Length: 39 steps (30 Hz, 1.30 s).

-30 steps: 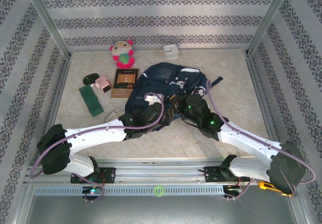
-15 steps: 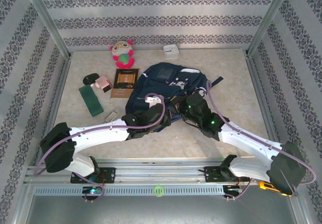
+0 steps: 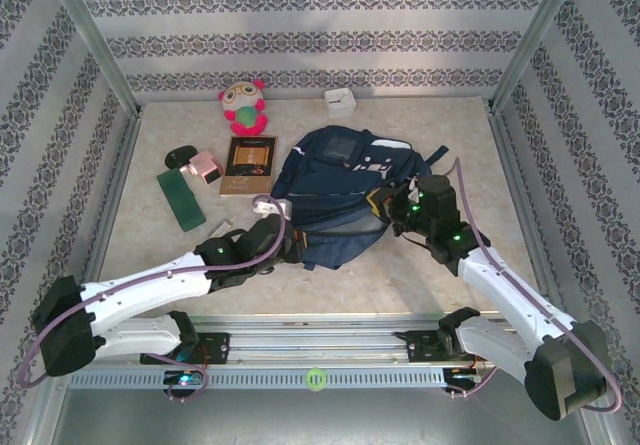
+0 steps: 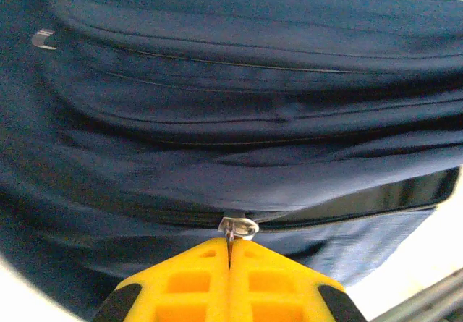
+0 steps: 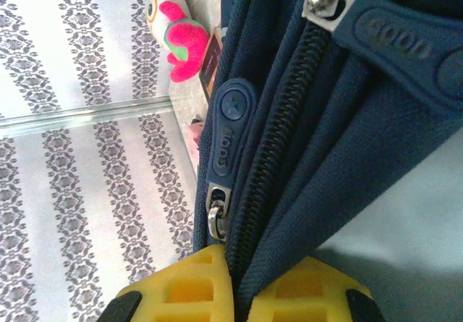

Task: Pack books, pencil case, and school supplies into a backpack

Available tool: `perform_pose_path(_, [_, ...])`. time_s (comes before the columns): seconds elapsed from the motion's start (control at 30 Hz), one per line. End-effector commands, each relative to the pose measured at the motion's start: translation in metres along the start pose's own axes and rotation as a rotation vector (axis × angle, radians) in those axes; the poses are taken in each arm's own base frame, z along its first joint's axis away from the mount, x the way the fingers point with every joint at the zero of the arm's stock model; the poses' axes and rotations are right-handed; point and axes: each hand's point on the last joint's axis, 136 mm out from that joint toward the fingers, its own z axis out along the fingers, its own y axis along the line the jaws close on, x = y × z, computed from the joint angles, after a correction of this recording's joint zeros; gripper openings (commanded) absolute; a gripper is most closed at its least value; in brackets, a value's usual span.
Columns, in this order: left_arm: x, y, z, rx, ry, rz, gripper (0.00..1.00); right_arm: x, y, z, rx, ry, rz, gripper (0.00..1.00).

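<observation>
At the near edge of the backpack (image 3: pixel 340 165), you're pinching a zipper pull (image 4: pixel 238 227) with the left gripper (image 4: pixel 230 258) (jaws fully together); the right gripper (image 5: pixel 233 268) is clamping backpack fabric.

There is one backpack (image 3: pixel 340 180), one book (image 3: pixel 248 165), one soft toy (image 3: pixel 244 106), one white box (image 3: pixel 340 101), one pink block (image 3: pixel 205 165), one green block (image 3: pixel 181 200), one black oval (image 3: pixel 181 154), and maybe one grey bit (image 3: pixel 218 230).

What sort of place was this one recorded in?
Probably a staged robot test cell, not a real room: aluminium frame posts, wallpaper-patterned wall panels, and a mounting rail carrying the arms.
</observation>
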Motion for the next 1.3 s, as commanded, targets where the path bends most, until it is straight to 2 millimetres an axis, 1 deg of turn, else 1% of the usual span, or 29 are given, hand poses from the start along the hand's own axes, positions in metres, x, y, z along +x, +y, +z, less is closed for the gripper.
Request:
perform_pose_path(0.0, [0.014,0.041,0.001,-0.112,0.064,0.108,0.00,0.007,0.025,-0.014,-0.101,0.116,-0.079,0.00])
perform_pose_path(0.07, [0.015,0.045,0.006,-0.091,0.080,0.130,0.00,0.002,0.024,-0.015,-0.109,0.158,-0.081,0.00])
perform_pose_path(0.17, [0.013,0.044,0.012,-0.033,0.094,0.159,0.00,-0.001,0.026,-0.016,-0.123,0.254,-0.101,0.00])
perform_pose_path(0.23, [0.013,0.035,0.016,0.044,0.100,0.195,0.00,-0.005,0.022,-0.016,-0.115,0.296,-0.123,0.00])
perform_pose_path(0.27, [0.014,0.026,0.018,0.106,0.107,0.229,0.00,-0.008,0.019,-0.015,-0.104,0.308,-0.143,0.00])
perform_pose_path(0.33, [0.020,0.008,0.021,0.214,0.129,0.295,0.00,-0.015,0.010,-0.014,-0.067,0.312,-0.180,0.21])
perform_pose_path(0.37, [0.023,0.001,0.022,0.252,0.146,0.324,0.00,-0.018,0.007,-0.014,-0.048,0.304,-0.211,0.33])
perform_pose_path(0.4, [0.025,-0.003,0.024,0.274,0.168,0.346,0.00,-0.021,0.002,-0.016,-0.017,0.296,-0.266,0.42])
perform_pose_path(0.47, [0.028,-0.010,0.027,0.305,0.196,0.378,0.00,-0.030,-0.007,-0.025,0.095,0.247,-0.383,0.56])
perform_pose_path(0.5, [0.028,-0.015,0.027,0.323,0.201,0.388,0.00,-0.039,-0.019,-0.033,0.208,0.212,-0.428,0.62])
perform_pose_path(0.57, [0.030,-0.019,0.029,0.353,0.206,0.400,0.00,-0.057,-0.039,-0.049,0.419,0.153,-0.502,0.64])
perform_pose_path(0.6, [0.031,-0.023,0.030,0.374,0.205,0.407,0.00,-0.062,-0.043,-0.056,0.482,0.147,-0.546,0.64])
perform_pose_path(0.67, [0.033,-0.028,0.030,0.404,0.215,0.421,0.00,-0.065,-0.040,-0.061,0.512,0.136,-0.662,0.64])
perform_pose_path(0.73, [0.034,-0.031,0.030,0.421,0.228,0.438,0.00,-0.061,-0.031,-0.065,0.524,0.129,-0.838,0.65])
perform_pose_path(0.8, [0.034,-0.032,0.028,0.432,0.225,0.445,0.00,-0.061,-0.024,-0.075,0.568,0.092,-0.997,0.65])
perform_pose_path(0.87, [0.032,-0.038,0.025,0.461,0.210,0.447,0.00,-0.049,-0.014,-0.076,0.501,0.096,-1.137,0.65])
perform_pose_path(0.9, [0.032,-0.040,0.023,0.477,0.205,0.447,0.00,-0.034,-0.007,-0.072,0.424,0.127,-1.237,0.64])
perform_pose_path(0.93, [0.031,-0.043,0.021,0.494,0.196,0.447,0.00,-0.015,-0.003,-0.067,0.338,0.172,-1.342,0.64])
perform_pose_path(1.0, [0.030,-0.048,0.017,0.529,0.188,0.451,0.00,0.022,0.001,-0.057,0.195,0.255,-1.546,0.68])
perform_pose_path(1.03, [0.030,-0.050,0.016,0.542,0.186,0.453,0.00,0.035,0.001,-0.053,0.145,0.286,-1.620,0.68])
perform_pose_path(1.07, [0.029,-0.051,0.015,0.548,0.184,0.453,0.00,0.041,0.000,-0.051,0.123,0.300,-1.650,0.69])
perform_pose_path(1.1, [0.029,-0.052,0.014,0.557,0.182,0.455,0.00,0.055,-0.002,-0.047,0.065,0.340,-1.722,0.69])
perform_pose_path(1.2, [0.028,-0.055,0.012,0.577,0.180,0.458,0.00,0.079,-0.007,-0.040,-0.042,0.417,-1.835,0.69])
perform_pose_path(1.23, [0.027,-0.057,0.010,0.589,0.176,0.459,0.00,0.097,-0.015,-0.028,-0.115,0.473,-1.917,0.70])
perform_pose_path(1.27, [0.025,-0.060,0.009,0.603,0.171,0.459,0.00,0.116,-0.028,-0.008,-0.181,0.571,-1.972,0.71])
